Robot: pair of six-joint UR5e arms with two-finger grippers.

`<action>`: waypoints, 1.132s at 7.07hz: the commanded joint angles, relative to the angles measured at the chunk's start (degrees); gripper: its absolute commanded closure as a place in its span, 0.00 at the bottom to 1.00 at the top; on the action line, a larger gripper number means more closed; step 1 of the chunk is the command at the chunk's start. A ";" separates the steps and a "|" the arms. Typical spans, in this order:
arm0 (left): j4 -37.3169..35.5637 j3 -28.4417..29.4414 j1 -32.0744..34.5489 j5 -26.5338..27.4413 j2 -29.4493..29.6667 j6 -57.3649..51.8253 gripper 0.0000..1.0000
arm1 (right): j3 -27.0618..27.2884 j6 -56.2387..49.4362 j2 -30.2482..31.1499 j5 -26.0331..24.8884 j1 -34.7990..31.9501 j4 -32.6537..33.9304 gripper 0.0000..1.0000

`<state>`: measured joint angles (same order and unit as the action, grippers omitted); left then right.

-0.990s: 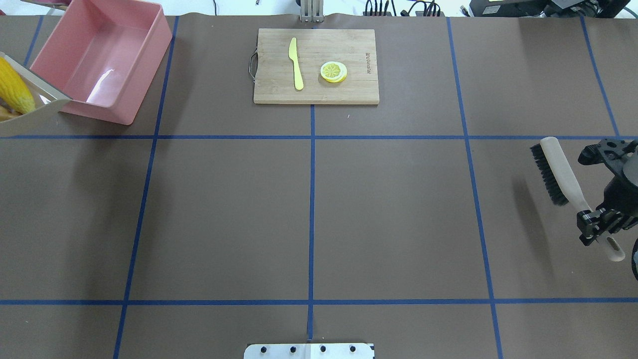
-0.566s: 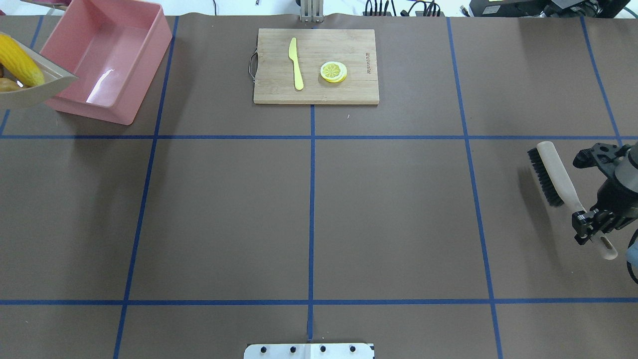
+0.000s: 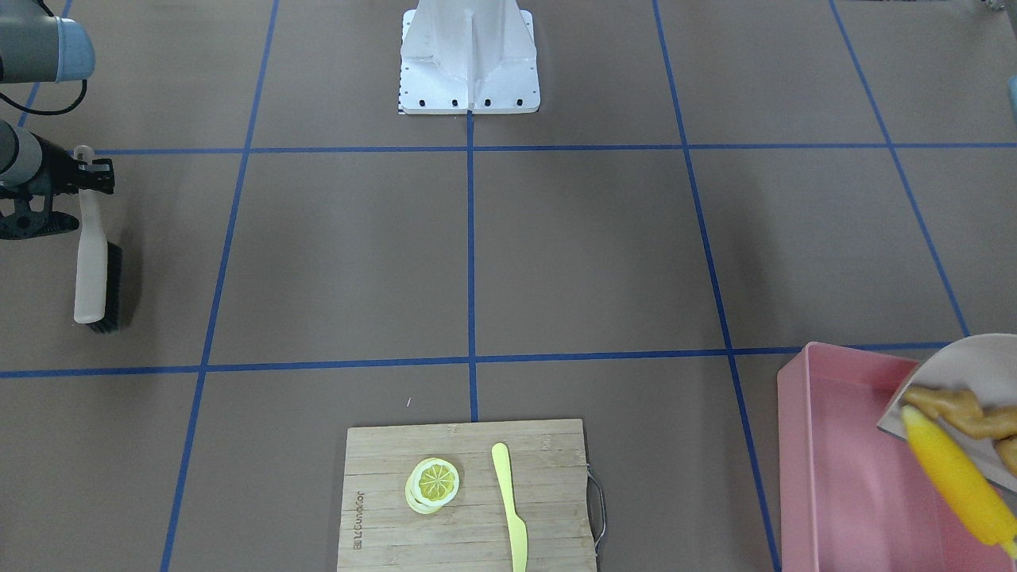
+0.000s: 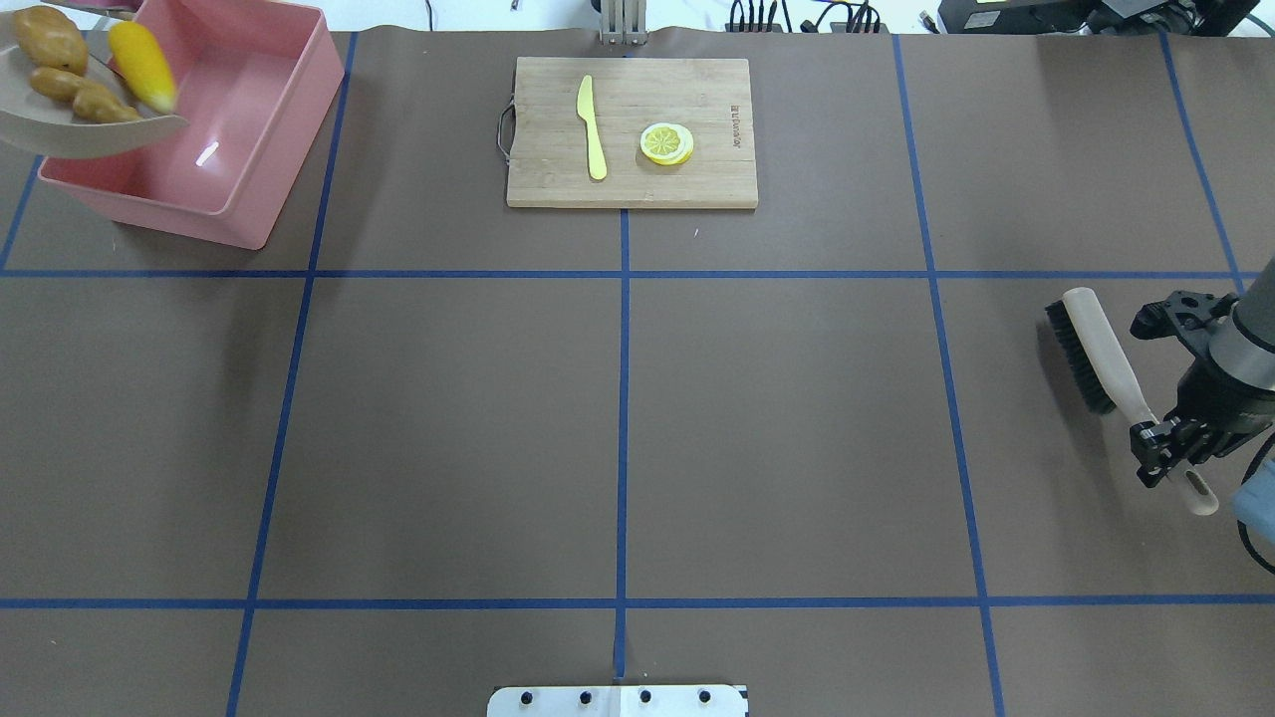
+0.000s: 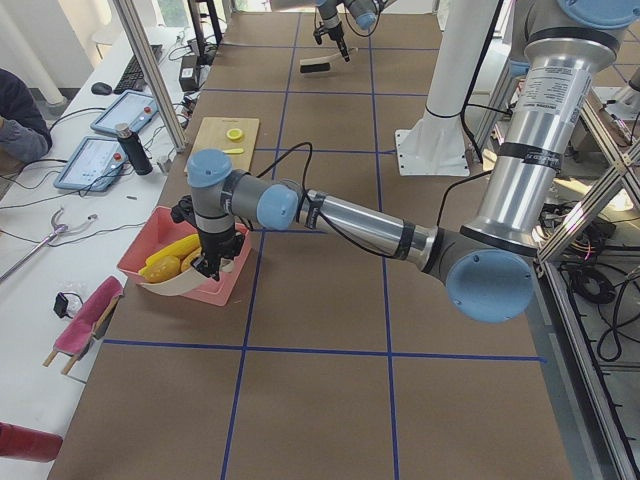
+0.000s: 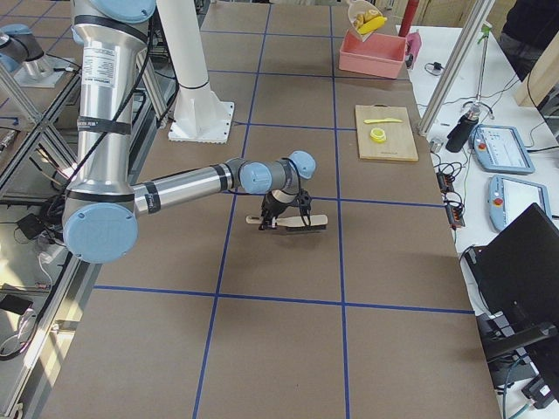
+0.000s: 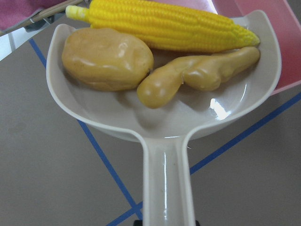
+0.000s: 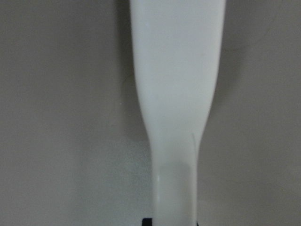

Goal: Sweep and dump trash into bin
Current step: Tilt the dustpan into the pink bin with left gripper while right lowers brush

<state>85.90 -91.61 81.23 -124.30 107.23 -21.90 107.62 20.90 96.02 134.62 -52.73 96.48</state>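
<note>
Left wrist-mounted: your ribbed corn cob, smooth potato and knobbly ginger root lie in the glossy dustpan over the pink bin. Left end effector clamps its handle; right end effector clamps the brush.

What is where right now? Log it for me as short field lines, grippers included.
left gripper: shut on dustpan handle, pan held over the bin
dustpan load: corn cob, potato, ginger root
bin: pink tub, trash not yet dumped in
right gripper: shut on brush handle
cutting board: knife and lemon slice on it
</note>
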 commanded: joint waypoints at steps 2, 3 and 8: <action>-4.95 -0.24 -3.10 4.59 3.07 -4.10 1.00 | -2.05 0.10 -1.36 0.29 0.52 -0.42 1.00; -4.95 -1.81 -2.57 4.50 3.08 -5.94 1.00 | -2.06 0.54 -1.54 0.38 0.69 -0.42 1.00; -17.95 -6.32 2.44 5.11 1.93 -19.93 1.00 | -1.71 1.60 -2.33 0.29 1.13 -0.42 0.16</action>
<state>70.39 -99.31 83.67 -120.55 108.82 -39.74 105.68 22.41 93.81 134.89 -51.63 96.06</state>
